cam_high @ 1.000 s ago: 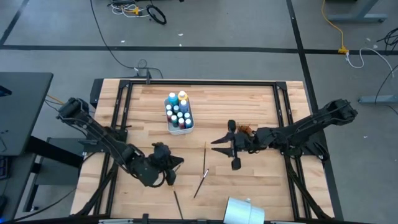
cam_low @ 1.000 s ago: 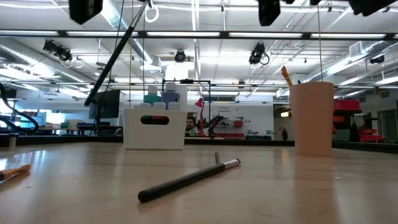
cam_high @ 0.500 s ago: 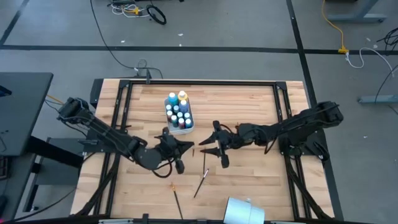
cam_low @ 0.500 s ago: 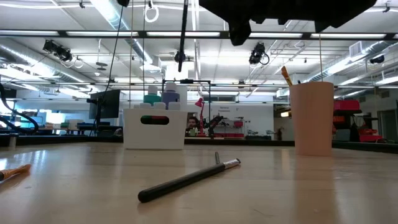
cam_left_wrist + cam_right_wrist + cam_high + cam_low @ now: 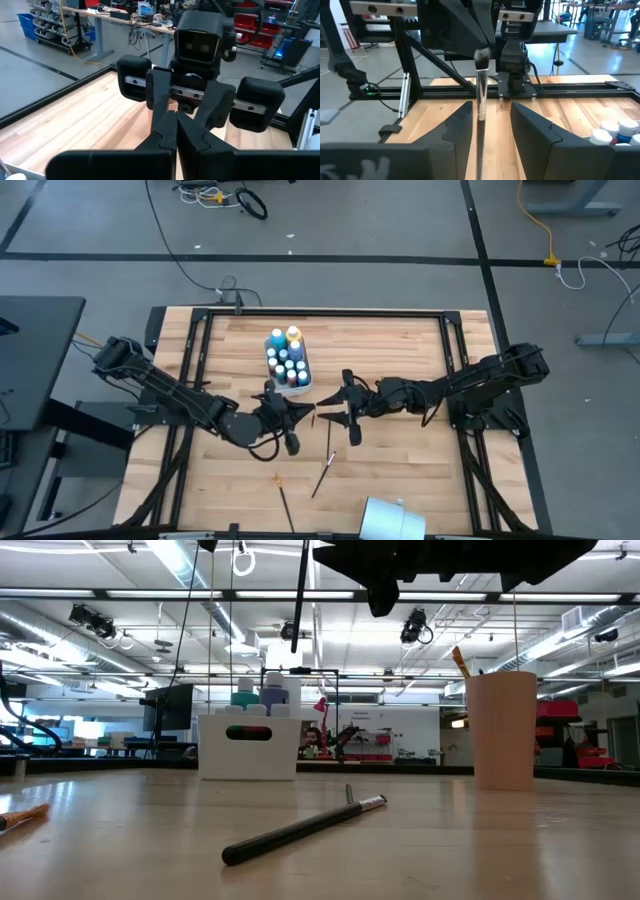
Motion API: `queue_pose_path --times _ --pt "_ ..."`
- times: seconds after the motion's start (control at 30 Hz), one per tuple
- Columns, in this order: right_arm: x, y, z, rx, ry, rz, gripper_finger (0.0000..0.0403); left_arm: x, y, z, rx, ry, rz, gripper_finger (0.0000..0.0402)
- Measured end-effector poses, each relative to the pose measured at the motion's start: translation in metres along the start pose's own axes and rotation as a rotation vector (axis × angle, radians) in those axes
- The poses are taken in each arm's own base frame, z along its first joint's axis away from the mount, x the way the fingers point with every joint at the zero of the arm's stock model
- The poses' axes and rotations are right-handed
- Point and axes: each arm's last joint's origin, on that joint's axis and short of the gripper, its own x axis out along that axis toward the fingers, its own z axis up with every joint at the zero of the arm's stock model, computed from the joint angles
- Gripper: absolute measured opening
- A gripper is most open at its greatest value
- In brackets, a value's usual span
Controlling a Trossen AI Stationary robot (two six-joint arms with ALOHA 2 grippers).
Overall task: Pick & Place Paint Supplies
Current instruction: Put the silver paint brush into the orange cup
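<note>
- Above the middle of the pale wooden plank desk (image 5: 400,350), the two arms met tip to tip, with one thin brush with a silver ferrule and dark bristles (image 5: 481,95) between them.
- Left tool (image 5: 303,414) was pressed together and looked pinched on the brush's bristle end.
- Right tool (image 5: 490,107) was spread, its smooth dark fingers either side of the handle without touching it.
- The step looked like a handover of that brush from arm to arm.
- Next, one tool would need a firm hold on the slim round handle before the other let go; such a thin stick could easily slip or swing.
- Small paint bottles with white caps stood packed in a white plastic caddy (image 5: 288,366) just beside the meeting point.
- Three more slender brushes (image 5: 326,462) lay flat on the boards nearer the front edge, not yet put away.
</note>
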Motion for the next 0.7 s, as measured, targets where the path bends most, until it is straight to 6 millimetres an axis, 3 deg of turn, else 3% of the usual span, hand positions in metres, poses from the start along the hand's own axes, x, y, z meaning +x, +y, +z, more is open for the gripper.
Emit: queue_pose_path --times 0.47,0.7 --pt "0.0 -0.003 0.007 0.027 -0.075 -0.112 0.0135 0.022 0.013 0.01 0.022 -0.043 0.017 0.0002" --pt "-0.001 -0.005 0.007 0.01 -0.076 -0.173 0.0091 0.023 0.014 0.012 0.018 -0.054 -0.001 0.0002"
